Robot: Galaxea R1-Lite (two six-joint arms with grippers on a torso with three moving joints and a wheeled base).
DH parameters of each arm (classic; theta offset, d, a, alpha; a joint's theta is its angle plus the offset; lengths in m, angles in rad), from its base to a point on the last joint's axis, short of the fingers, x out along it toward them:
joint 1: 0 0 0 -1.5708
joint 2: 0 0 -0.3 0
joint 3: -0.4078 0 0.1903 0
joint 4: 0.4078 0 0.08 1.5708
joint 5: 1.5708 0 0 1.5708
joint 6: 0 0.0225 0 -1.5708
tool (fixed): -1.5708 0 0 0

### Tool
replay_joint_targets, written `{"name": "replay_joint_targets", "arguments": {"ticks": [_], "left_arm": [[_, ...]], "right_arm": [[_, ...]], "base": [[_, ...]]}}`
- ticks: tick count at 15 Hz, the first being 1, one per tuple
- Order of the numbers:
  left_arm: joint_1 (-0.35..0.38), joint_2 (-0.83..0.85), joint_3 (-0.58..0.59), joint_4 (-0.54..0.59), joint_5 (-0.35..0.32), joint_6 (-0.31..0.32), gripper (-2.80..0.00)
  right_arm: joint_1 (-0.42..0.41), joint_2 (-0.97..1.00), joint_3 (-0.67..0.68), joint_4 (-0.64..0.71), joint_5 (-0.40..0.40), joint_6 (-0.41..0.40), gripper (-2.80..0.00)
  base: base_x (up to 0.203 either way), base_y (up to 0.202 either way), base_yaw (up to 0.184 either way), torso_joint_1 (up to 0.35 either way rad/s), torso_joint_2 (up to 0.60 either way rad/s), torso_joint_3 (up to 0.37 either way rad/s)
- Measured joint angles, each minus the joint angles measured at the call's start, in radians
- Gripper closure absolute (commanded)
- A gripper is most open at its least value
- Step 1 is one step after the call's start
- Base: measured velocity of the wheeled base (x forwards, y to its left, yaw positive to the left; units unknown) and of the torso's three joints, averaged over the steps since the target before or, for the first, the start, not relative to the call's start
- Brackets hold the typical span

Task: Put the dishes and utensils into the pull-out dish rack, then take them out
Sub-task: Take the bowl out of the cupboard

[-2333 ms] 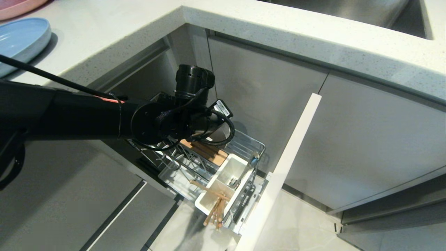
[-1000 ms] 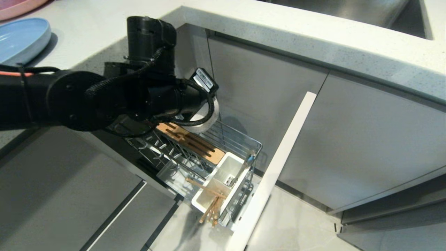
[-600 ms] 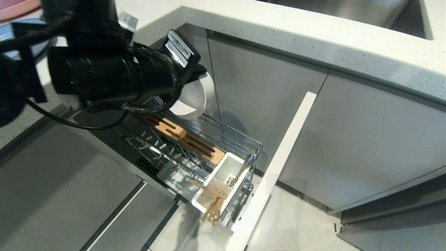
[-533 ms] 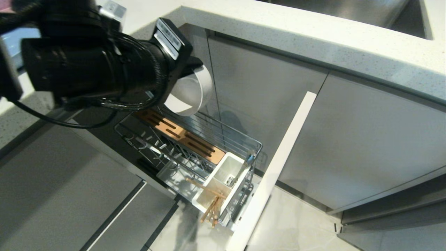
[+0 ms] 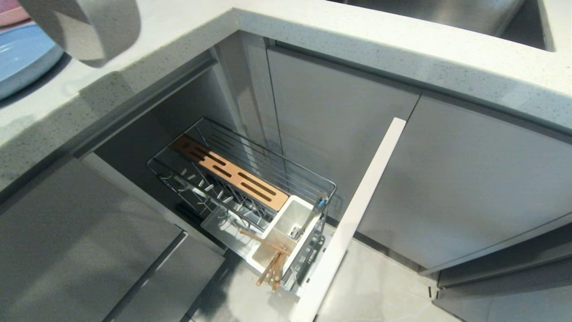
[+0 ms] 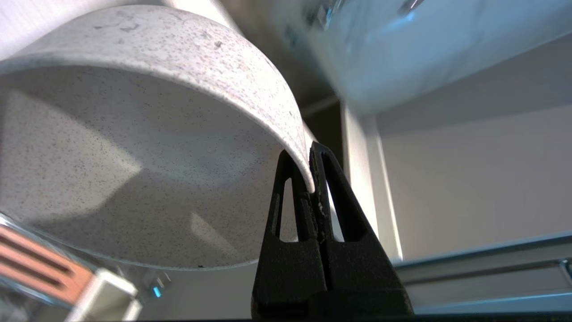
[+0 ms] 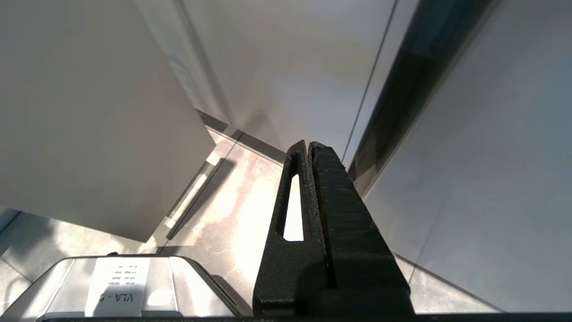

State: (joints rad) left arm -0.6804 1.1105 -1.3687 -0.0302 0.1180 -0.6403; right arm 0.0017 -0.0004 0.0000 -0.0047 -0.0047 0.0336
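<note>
The bowl [image 6: 147,147], off-white and speckled, hangs tilted in the air at the top left of the head view, above the counter [image 5: 286,31] and just beside the blue plate [image 5: 22,58] that lies on it; the left gripper [image 6: 313,172] has its two fingers pinched together on the bowl's rim, one inside the wall and one outside; the arm itself is out of the head view. Below, the dish rack [image 5: 250,197] stands pulled out from the grey cabinets, its wooden strip [image 5: 230,172] bare along one side and its wire pegs beside it; the white caddy [image 5: 286,237] at the front end holds the chopsticks [image 5: 270,268], which lean out over its edge, and a spoon [image 5: 310,219] in the next compartment. The right gripper [image 7: 308,154] hangs well above the floor, fingers pressed together on nothing.
</note>
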Motion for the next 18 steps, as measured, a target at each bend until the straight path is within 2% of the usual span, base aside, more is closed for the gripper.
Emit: {"name": "replay_joint_targets", "arguments": {"ticks": [6, 8, 10, 12, 13, 15, 18], "left_arm": [[0.487, -0.154, -0.005, 0.004, -0.217, 0.134, 0.0], [0.616, -0.162, -0.012, 0.024, -0.247, 0.203, 0.0], [0.674, -0.142, -0.045, 0.125, -0.186, 0.31, 0.0], [0.69, -0.106, -0.086, 0.235, -0.057, 0.4, 0.0], [0.693, -0.086, -0.106, 0.274, 0.007, 0.424, 0.0], [0.695, -0.046, -0.141, 0.305, 0.101, 0.435, 0.0], [0.696, 0.02, -0.181, 0.348, 0.154, 0.434, 0.0]], "right_arm": [[0.0, 0.0, 0.0, 0.0, 0.0, 0.0, 0.0], [0.0, 0.0, 0.0, 0.0, 0.0, 0.0, 0.0], [0.0, 0.0, 0.0, 0.0, 0.0, 0.0, 0.0], [0.0, 0.0, 0.0, 0.0, 0.0, 0.0, 0.0], [0.0, 0.0, 0.0, 0.0, 0.0, 0.0, 0.0], [0.0, 0.0, 0.0, 0.0, 0.0, 0.0, 0.0], [0.0, 0.0, 0.0, 0.0, 0.0, 0.0, 0.0]], "base": [[0.0, 0.0, 0.0, 0.0, 0.0, 0.0], [0.0, 0.0, 0.0, 0.0, 0.0, 0.0], [0.0, 0.0, 0.0, 0.0, 0.0, 0.0], [0.0, 0.0, 0.0, 0.0, 0.0, 0.0], [0.0, 0.0, 0.0, 0.0, 0.0, 0.0], [0.0, 0.0, 0.0, 0.0, 0.0, 0.0], [0.0, 0.0, 0.0, 0.0, 0.0, 0.0]]}}
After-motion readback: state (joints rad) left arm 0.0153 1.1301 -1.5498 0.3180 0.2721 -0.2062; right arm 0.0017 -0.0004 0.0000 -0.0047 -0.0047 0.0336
